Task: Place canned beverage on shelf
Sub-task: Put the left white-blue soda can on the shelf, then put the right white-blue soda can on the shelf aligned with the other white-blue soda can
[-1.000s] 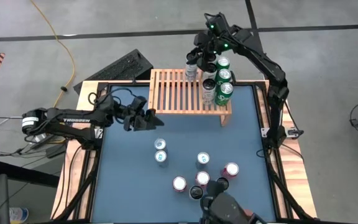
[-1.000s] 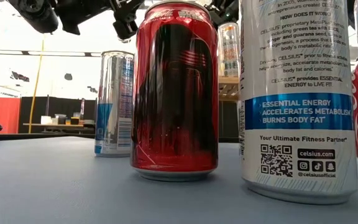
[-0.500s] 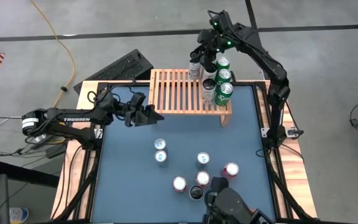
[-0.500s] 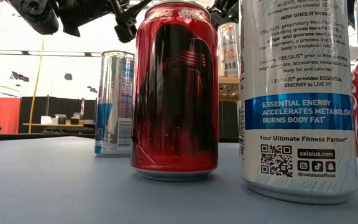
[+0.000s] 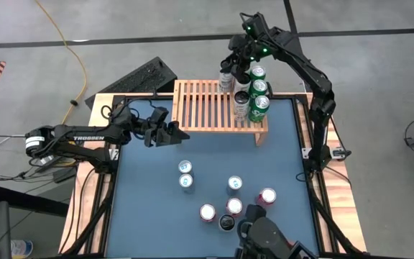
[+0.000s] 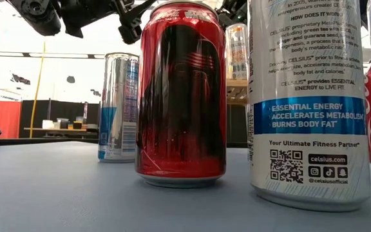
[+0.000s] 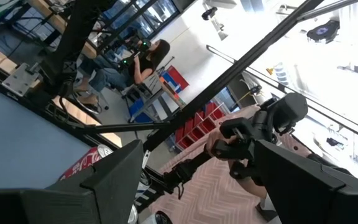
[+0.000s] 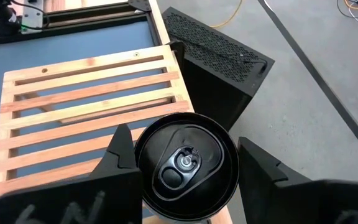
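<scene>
The right gripper (image 8: 185,168) clasps a black-topped can (image 8: 186,165) tilted (long axis slanted) above the shelf's (image 8: 73,99) back edge; left gripper (image 5: 172,134) waits open.

In the low view the white Celsius can (image 6: 309,96) is cut off by the top edge, and it and the red can (image 6: 182,90) hide most of the shelf (image 6: 237,90). At that view's right edge, two more cans show only as slivers. In the right wrist view, the black can (image 8: 185,167) hides its own sides, so contact with the fingers (image 8: 120,158) cannot be told.
</scene>
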### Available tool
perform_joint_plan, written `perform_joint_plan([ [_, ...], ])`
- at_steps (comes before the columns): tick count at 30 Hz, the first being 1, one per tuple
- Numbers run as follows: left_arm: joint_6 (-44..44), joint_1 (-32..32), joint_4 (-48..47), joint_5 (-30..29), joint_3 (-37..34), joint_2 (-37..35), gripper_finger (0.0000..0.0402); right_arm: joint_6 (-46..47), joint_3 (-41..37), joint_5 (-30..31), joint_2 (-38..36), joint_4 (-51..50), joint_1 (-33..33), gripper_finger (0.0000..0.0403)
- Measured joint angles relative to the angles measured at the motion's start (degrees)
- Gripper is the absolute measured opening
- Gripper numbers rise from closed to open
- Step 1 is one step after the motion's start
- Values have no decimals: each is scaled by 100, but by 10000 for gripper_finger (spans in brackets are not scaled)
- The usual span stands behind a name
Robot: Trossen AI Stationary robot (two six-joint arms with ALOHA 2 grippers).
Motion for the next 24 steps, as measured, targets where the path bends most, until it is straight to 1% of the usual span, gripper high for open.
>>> perform_joint_plan([
  [3, 0, 0, 0, 4, 0, 0, 293, -1, 1, 9, 0, -3, 0, 146],
  [9, 52, 0, 0, 28, 0, 0, 293, -2, 2, 18, 0, -4, 4, 204],
  [13, 131, 0, 1, 108, 0, 1, 293, -4, 2, 24, -7, 40, 11, 233],
  [17, 133, 0, 2, 109, 0, 2, 293, -7, 2, 22, -9, 138, 46, 247],
  [24, 219, 0, 4, 109, 0, 2, 293, -24, 2, 20, -88, 545, 115, 251],
])
